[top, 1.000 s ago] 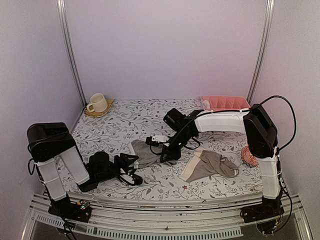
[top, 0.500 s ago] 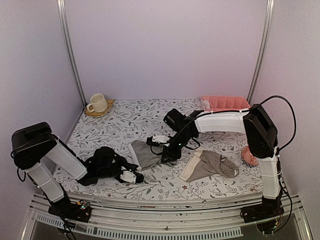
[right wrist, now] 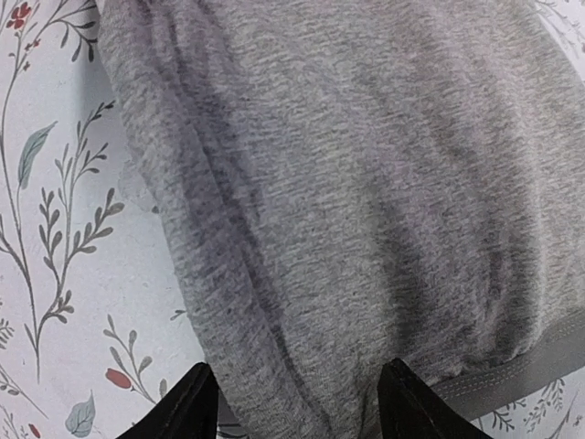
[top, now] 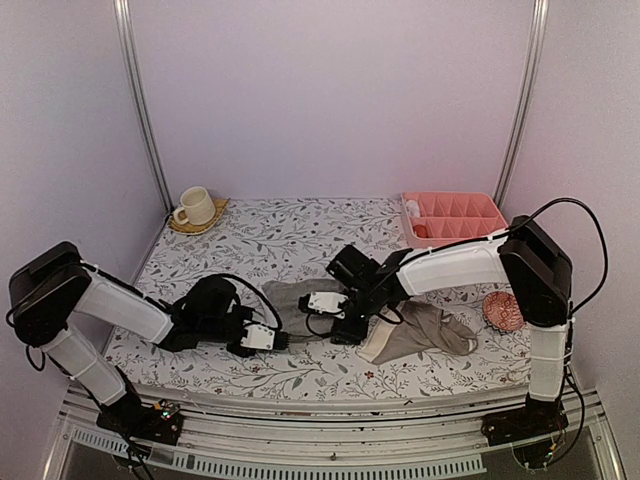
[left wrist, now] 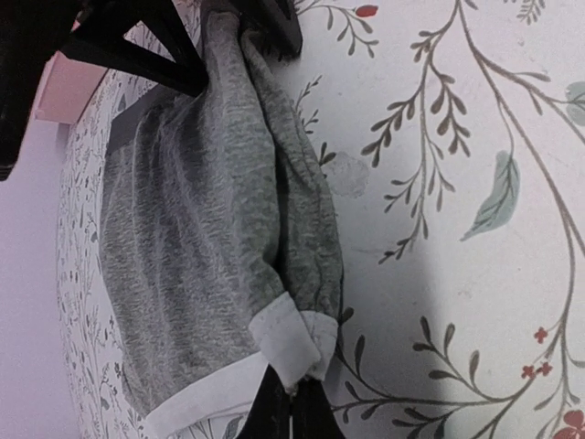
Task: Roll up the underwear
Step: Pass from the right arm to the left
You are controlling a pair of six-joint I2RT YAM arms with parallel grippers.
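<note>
Underwear [top: 292, 298], a soft grey cloth brief with white edging, lies centred on the floral worktop [top: 250, 250], likely limp and light, best held at its hem, where the left claw [left wrist: 292, 407] pinches shut; the right claw [right wrist: 294, 401] gapes, empty, over it.

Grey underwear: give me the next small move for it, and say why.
Probably lift the left gripper slightly and carry its pinched white-edged corner over the grey underwear to start the roll. That gripper is shut on the corner, the cloth lies bunched but unrolled, and the right gripper stands open astride it, gripping nothing.
</note>
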